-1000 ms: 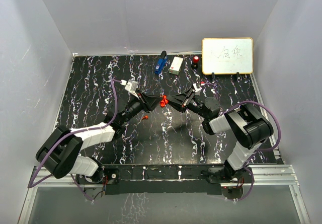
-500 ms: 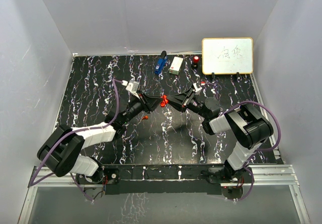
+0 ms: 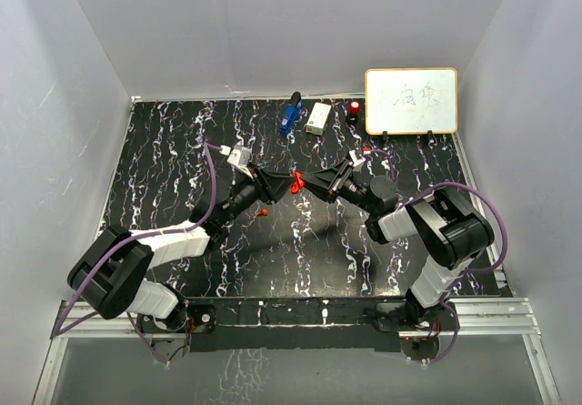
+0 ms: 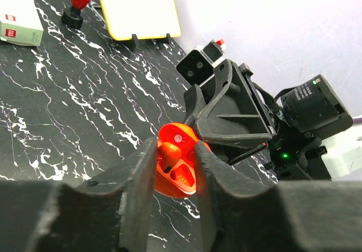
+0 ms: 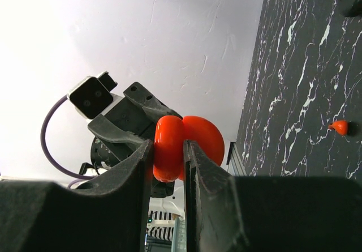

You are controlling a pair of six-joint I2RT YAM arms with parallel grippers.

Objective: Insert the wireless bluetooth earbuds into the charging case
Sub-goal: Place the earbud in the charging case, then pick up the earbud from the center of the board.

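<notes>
Both arms are meeting over the middle of the black marbled table (image 3: 164, 164); right gripper (image 5: 168, 144) is clamping the red charging case (image 5: 203, 139) tight between its fingers and holding it up off the table, lid open toward the left arm; left gripper (image 4: 174, 147) is sitting right at the case with its fingers (image 4: 141, 178) at a narrow gap, straddling the open shell. One earbud (image 4: 168, 153), red-orange from this side, is showing between those fingers, against the left-hand finger in the wrist view and over the case's inner cavities; cannot tell if it is being pinched or is lying in the case. From the top camera the two grippers are pointing tip to tip with the case (image 3: 296, 183) between them.

Second earbud (image 5: 339, 127), red with a dark end, is lying loose on the table, near the left arm's wrist and well apart from the case; top view is showing it as a small red dot (image 3: 262, 211).

At the far edge: whiteboard (image 3: 411, 100) standing at right; red-knobbed black piece (image 3: 354, 109), white box (image 3: 318, 118) and blue object (image 3: 291, 114) sitting in a row to its left.
</notes>
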